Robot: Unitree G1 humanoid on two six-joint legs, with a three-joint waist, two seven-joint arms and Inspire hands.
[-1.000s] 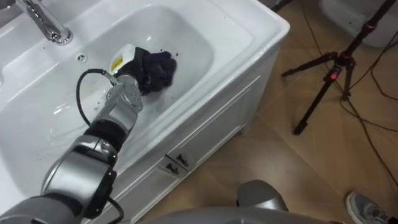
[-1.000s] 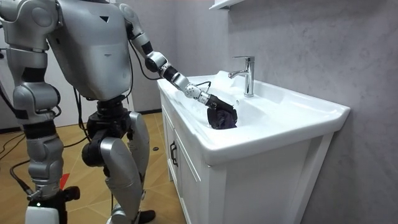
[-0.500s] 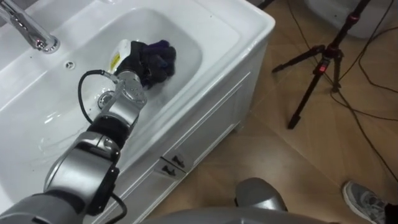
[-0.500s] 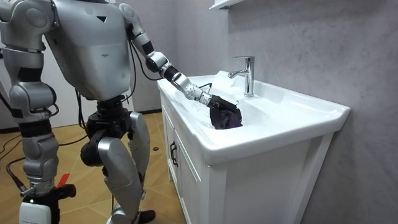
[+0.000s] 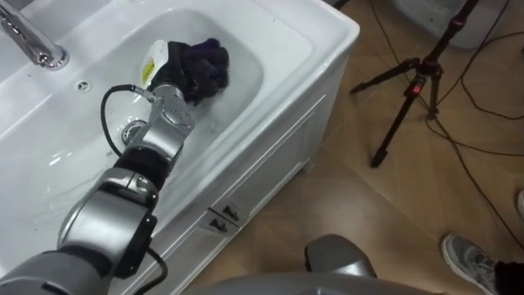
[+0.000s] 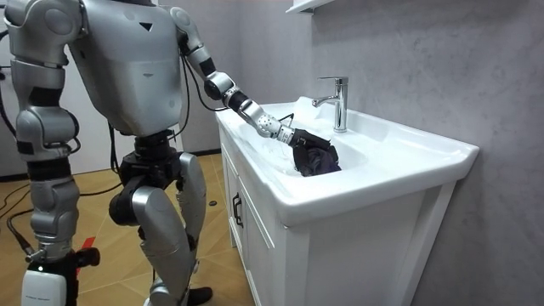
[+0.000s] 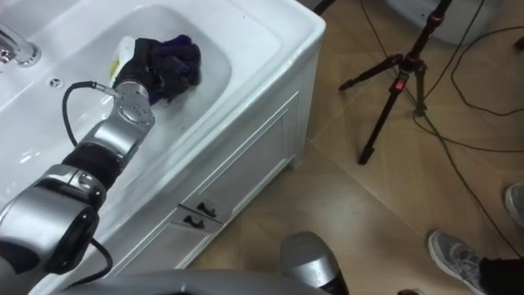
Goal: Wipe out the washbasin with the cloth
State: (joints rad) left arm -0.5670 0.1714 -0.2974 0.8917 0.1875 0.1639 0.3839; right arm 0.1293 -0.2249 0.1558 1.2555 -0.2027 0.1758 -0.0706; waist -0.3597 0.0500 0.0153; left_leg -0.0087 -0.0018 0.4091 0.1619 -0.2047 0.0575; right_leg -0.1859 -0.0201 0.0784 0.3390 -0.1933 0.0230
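A: Entry, left hand (image 5: 174,72). State?

B: Clenched. The fingers curl into the folds of the dark purple crumpled cloth (image 5: 210,64), which is bunched under and ahead of the palm. The arm comes in from the lower left and lies along the bowl.

A: Cloth position?

B: Inside the white ceramic basin (image 5: 274,45), pressed against the bowl's sloping wall. It is up and to the right of the round metal drain (image 5: 131,129), apart from it.

A: Fittings?

B: The chrome tap (image 5: 31,43) stands on the rear deck at upper left. The small overflow hole (image 5: 81,83) lies between tap and drain.

A: Robot's stance?

B: In the room view it stands upright before the white vanity cabinet (image 6: 340,255), on the room view's left. The left arm is stretched over the rim into the bowl.

A: Right hand?

B: The right hand (image 6: 38,280) hangs at its side, low at the room view's left. I cannot tell its state.

A: Surroundings?

B: Small dark pull handles (image 5: 221,220) are on the cabinet front. A black tripod (image 5: 407,94) stands on the wooden floor (image 5: 344,197), well apart from the cabinet. A person's grey shoe (image 5: 468,259) is at lower right.
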